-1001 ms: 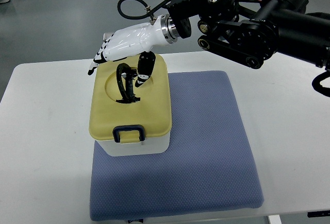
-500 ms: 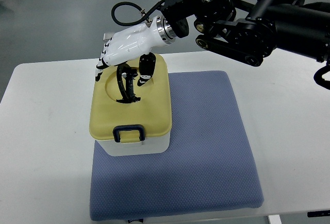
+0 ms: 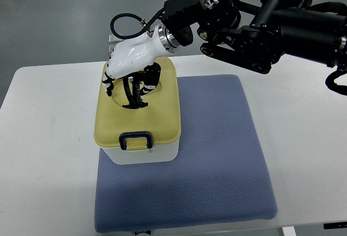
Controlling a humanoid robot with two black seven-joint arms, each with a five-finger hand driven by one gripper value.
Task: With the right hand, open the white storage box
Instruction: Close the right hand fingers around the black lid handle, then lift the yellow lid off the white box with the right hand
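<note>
Since the earlier view, the right hand (image 3: 127, 65) has tilted downward and swung in over the box, so its fingers now point down into the round recess of the lid instead of reaching out past its far-left corner. Its arm, black and heavily jointed, comes in from the right edge of the picture. The white hand sits over the black handle (image 3: 132, 92) that stands up from the centre of the recess, fingers on one side and the black-tipped thumb on the other. The fingers look curled toward the handle, but whether they actually grip it cannot be told from this angle.

This appears to be the reaching step, just short of a firm grasp. The next move likely calls for closing the fingers securely around the handle, then lifting straight up so the lid comes free without dragging the whole box.

The white storage box (image 3: 142, 153) has pale white walls and a yellowish lid (image 3: 160, 118) that is closed, with a dark blue latch (image 3: 135, 139) at the near edge. It stands on the far-left part of a blue mat (image 3: 217, 165) that lies on the white tabletop (image 3: 49, 149). No left hand is visible
</note>
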